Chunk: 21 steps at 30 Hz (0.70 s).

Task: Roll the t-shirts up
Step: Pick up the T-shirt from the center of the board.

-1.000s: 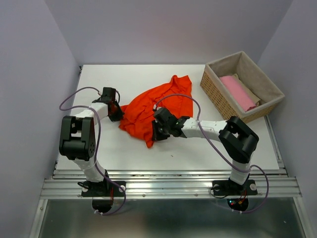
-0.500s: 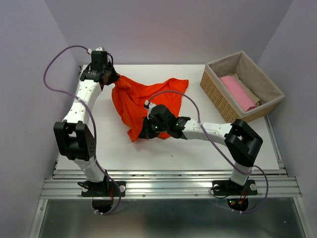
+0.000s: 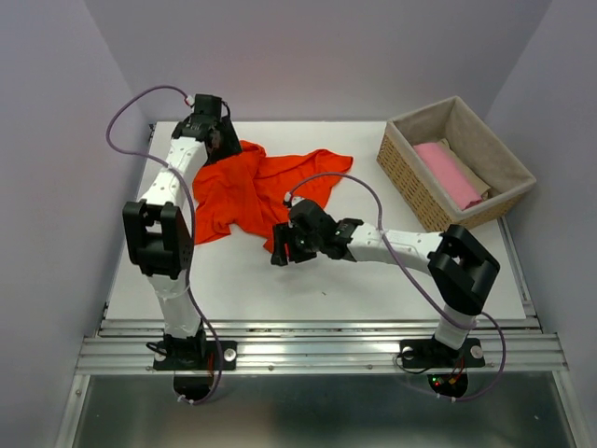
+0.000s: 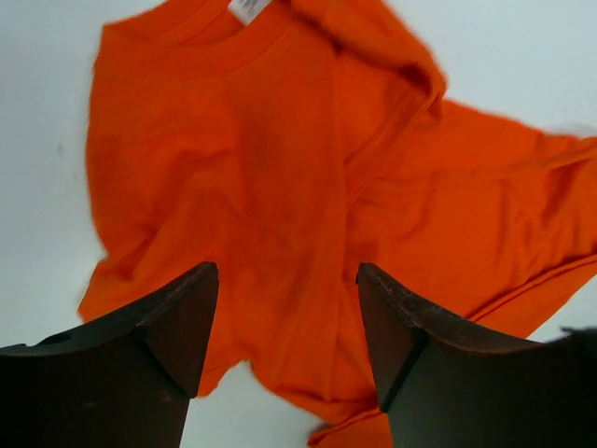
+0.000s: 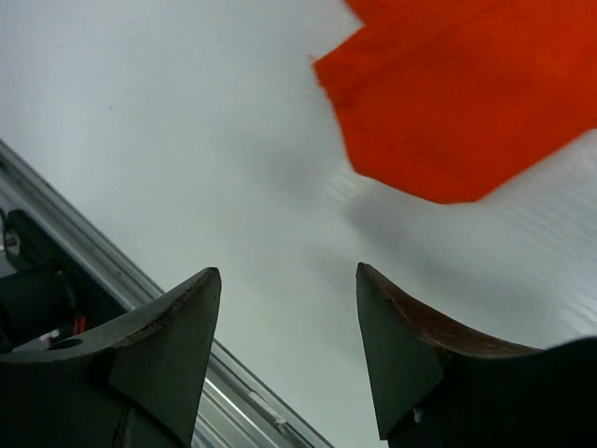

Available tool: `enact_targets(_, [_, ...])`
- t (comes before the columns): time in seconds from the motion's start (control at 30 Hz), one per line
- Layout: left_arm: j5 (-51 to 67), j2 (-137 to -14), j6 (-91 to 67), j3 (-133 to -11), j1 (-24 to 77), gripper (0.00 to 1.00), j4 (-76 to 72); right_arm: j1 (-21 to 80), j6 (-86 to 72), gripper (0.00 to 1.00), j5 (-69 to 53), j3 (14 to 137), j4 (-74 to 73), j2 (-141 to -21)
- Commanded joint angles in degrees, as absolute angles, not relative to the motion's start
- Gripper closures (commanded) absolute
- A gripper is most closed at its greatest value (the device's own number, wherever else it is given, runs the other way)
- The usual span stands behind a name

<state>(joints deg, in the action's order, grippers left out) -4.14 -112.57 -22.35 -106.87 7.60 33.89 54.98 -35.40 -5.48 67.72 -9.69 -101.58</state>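
Note:
The bright orange-red t-shirt [image 3: 244, 189] lies spread and rumpled on the white table, collar toward the near left. In the left wrist view its collar and white label [image 4: 247, 7] are at the top. My left gripper [image 3: 220, 145] hovers open over the shirt's far left corner [image 4: 280, 187], holding nothing. My right gripper [image 3: 280, 252] stands open at the shirt's near edge, over bare table. One orange corner [image 5: 466, 103] shows beyond its fingertips. A pink t-shirt [image 3: 448, 175] and a beige one [image 3: 469, 166] lie in the basket.
The woven wicker basket [image 3: 403, 170] with grey lining stands at the table's far right. The metal rail [image 3: 317, 350] runs along the near edge, and it shows at the lower left of the right wrist view [image 5: 56, 280]. Grey walls close in on both sides.
Both grippers have opened and let go of the orange t-shirt. The cloth, held up stretched between them half a second ago, has dropped onto the table and lies flatter and further left.

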Motion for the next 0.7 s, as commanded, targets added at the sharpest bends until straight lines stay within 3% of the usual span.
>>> enact_targets(0.0, [-12.1,-97.2,-22.8,-95.8,7.5,0.28,33.3,52.5,-34.7,0.35,2.6,67.8,-13.5,-98.1])
enact_targets(0.1, [-15.0,-89.5,-25.1,-84.1,5.9,0.33,32.5,51.9,-34.3,0.35,2.6,68.8,-13.8,-98.8])
enact_targets(0.3, [-8.1,-81.6,-29.9,-63.7,-3.1,0.37,29.4,51.9,-33.6,0.35,1.4,71.8,-13.9,-101.5])
enact_targets(0.47, [-1.2,-79.1,-31.6,-52.2,-9.1,0.32,21.7,51.9,-33.3,0.35,1.6,71.9,-13.9,-100.7])
enact_targets(0.57, [-0.4,-81.5,-31.5,-50.6,-10.2,0.24,19.3,51.9,-33.6,0.35,1.7,70.9,-13.9,-100.0])
enact_targets(0.67, [2.5,-85.6,-32.0,-49.5,-10.3,0.21,17.1,51.9,-33.7,0.35,1.6,70.6,-13.9,-99.8])
